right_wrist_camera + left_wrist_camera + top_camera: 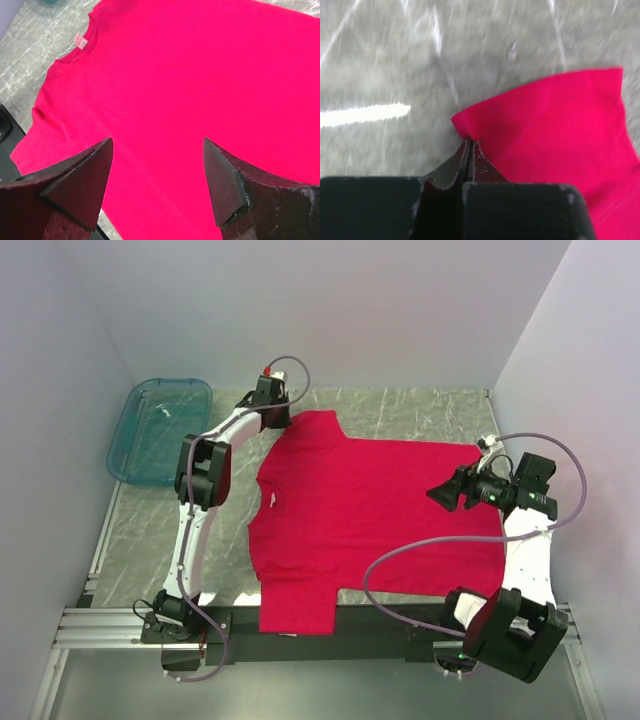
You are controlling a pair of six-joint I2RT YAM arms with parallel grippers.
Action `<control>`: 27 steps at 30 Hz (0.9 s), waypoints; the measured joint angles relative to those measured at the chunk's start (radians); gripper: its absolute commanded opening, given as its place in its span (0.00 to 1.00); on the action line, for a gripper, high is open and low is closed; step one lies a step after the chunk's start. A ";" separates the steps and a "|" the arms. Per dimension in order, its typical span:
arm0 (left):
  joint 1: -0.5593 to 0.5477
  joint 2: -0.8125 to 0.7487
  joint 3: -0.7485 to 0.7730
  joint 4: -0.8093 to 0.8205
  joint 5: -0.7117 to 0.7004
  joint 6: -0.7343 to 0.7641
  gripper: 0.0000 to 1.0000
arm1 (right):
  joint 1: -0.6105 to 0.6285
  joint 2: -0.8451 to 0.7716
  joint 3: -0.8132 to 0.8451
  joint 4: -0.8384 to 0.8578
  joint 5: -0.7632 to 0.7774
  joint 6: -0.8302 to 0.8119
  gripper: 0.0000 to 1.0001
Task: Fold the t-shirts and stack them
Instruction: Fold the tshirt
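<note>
Crimson t-shirt (pixel 380 510) spread flat, short sleeves out.

This is looking like a robotics lab test cell rather than a home or shop. Plain pale walls (pixel 330 310) are boxing in a marble-patterned table (pixel 400 405) on three sides. An aluminium rail (pixel 100 625) is running along the near edge, and the left arm (pixel 195 475) and the right arm (pixel 527 555), both white and black, are standing bolted there. Purple cables (pixel 420 543) are looping loose off them. A teal tub (pixel 160 430) is sitting at the far left, and a red shirt (pixel 380 510) is lying spread flat.
</note>
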 measured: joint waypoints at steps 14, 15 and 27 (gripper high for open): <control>0.046 -0.243 -0.174 0.069 0.071 -0.028 0.00 | -0.001 0.050 0.011 -0.031 0.019 -0.036 0.78; 0.048 -0.260 -0.184 0.077 0.080 -0.032 0.00 | -0.001 0.056 0.013 -0.032 0.024 -0.037 0.77; 0.049 -0.384 -0.338 0.156 0.165 -0.051 0.00 | -0.002 0.336 0.232 0.030 0.395 0.106 0.64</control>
